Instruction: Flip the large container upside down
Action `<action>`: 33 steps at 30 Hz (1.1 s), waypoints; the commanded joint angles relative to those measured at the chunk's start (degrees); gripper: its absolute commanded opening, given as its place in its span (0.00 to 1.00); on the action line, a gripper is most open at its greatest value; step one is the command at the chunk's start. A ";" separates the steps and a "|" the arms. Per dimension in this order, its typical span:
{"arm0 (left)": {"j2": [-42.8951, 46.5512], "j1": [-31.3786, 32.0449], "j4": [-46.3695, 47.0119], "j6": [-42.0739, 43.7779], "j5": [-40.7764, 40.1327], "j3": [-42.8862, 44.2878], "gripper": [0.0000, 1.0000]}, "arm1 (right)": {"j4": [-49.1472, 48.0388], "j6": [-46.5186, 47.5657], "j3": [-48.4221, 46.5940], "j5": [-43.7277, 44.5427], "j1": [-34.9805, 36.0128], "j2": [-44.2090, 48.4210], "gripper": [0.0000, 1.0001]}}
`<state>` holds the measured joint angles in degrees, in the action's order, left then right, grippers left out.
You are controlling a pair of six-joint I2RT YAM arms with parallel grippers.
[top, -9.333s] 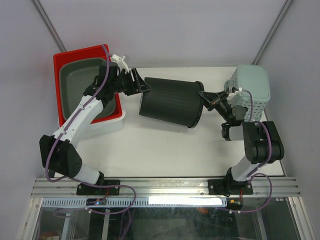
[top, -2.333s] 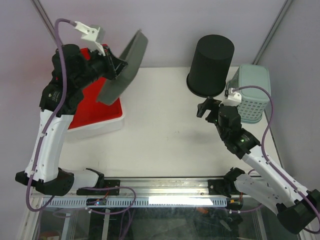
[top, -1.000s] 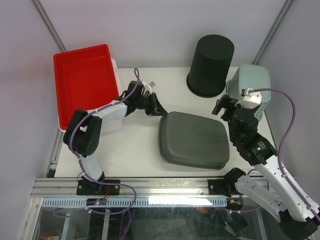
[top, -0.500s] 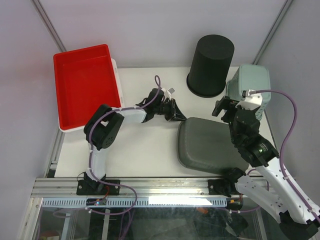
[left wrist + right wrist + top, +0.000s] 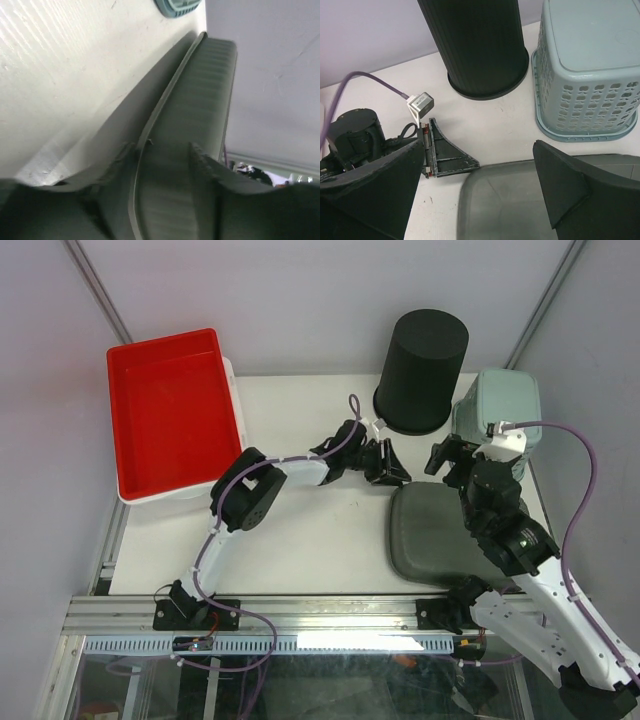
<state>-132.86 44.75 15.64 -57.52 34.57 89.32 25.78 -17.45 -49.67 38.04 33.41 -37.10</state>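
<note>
The large grey container [image 5: 430, 540] lies bottom-up on the table at the front right, partly under my right arm. My left gripper [image 5: 392, 475] reaches low across the table to its back-left corner. In the left wrist view its fingers [image 5: 200, 157] straddle the container's rim [image 5: 150, 127] with the jaws parted and slack. The right gripper [image 5: 440, 455] hangs open above the container's far edge, with nothing between its fingers. In the right wrist view, the grey container [image 5: 520, 200] shows below the open right gripper [image 5: 479, 145], and the left gripper [image 5: 447, 150] rests at its corner.
A tall black bin [image 5: 425, 360] stands bottom-up at the back of the table. A pale green perforated basket [image 5: 500, 410], also inverted, sits at the back right beside it. A red tray [image 5: 170, 410] lies at the back left.
The grey container has slid right across the table with the left gripper at its corner. The left jaws, shut on its rim before, now stand parted. The right arm has moved aside and risen a little, and its gripper has opened.
</note>
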 commanded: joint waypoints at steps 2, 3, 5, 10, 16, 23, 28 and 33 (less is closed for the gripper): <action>2.20 1.70 -8.15 8.58 -2.58 4.29 0.69 | -1.00 -1.34 -2.15 -0.69 0.28 -0.09 0.93; 2.93 1.66 -9.96 10.29 -3.90 4.43 0.75 | -1.00 -1.31 -2.09 -0.52 0.29 -0.09 0.93; 4.51 1.51 -13.33 13.68 -6.11 4.67 0.96 | -0.87 -1.41 -2.07 -0.35 0.31 -0.08 0.93; 10.31 -0.52 -21.02 19.48 -9.33 3.80 0.99 | -0.05 -1.24 -2.02 -0.43 0.27 -0.33 0.93; 24.66 -5.85 -30.75 25.78 -16.39 -0.67 0.99 | 2.16 -2.17 -1.03 -2.03 0.29 -1.74 0.94; 39.45 -16.47 -44.98 33.88 -29.03 0.66 0.99 | 0.51 -5.57 0.97 -14.18 0.26 -6.11 0.99; 45.89 -21.26 -49.58 35.82 -38.95 0.51 0.99 | -1.82 -12.95 -1.70 -32.44 3.21 -22.70 0.98; 47.65 -27.44 -55.92 36.32 -45.65 1.09 0.99 | 0.81 -15.25 -6.69 -23.88 16.13 -38.44 0.99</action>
<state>-86.35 21.54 -33.23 -23.73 -3.25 88.84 25.56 -28.60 -51.99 14.22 42.13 -69.14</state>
